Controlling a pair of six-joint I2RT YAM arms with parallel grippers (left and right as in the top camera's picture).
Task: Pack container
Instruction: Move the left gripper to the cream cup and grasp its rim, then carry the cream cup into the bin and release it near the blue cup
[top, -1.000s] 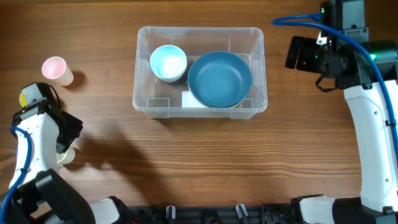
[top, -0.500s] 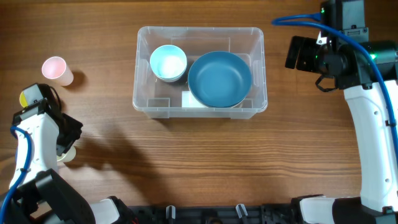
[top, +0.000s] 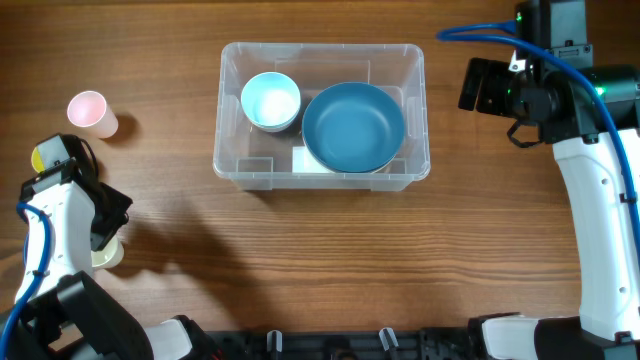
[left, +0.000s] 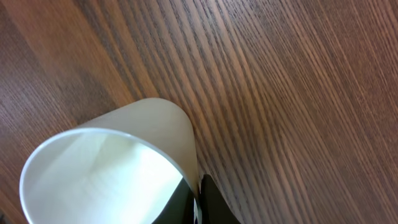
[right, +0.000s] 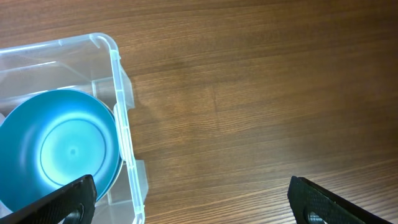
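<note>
Left arm (top: 55, 215) has stayed at about the same height; the cream cup (left: 155, 127) sits tight against the left jaws, grip unclear. The right jaws gape wide, container (right: 117, 81) just left of them.

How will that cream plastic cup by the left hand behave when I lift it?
The cream plastic cup looks thin-walled and empty, so probably light and apt to flex if squeezed. Its smooth tapered wall may slip in the left hand. It seems to stand upright on the wooden table; a sideways nudge could tip it and let it roll.

cream cup (top: 112, 258) mostly hidden, container (right: 121, 124) cut off left
</note>
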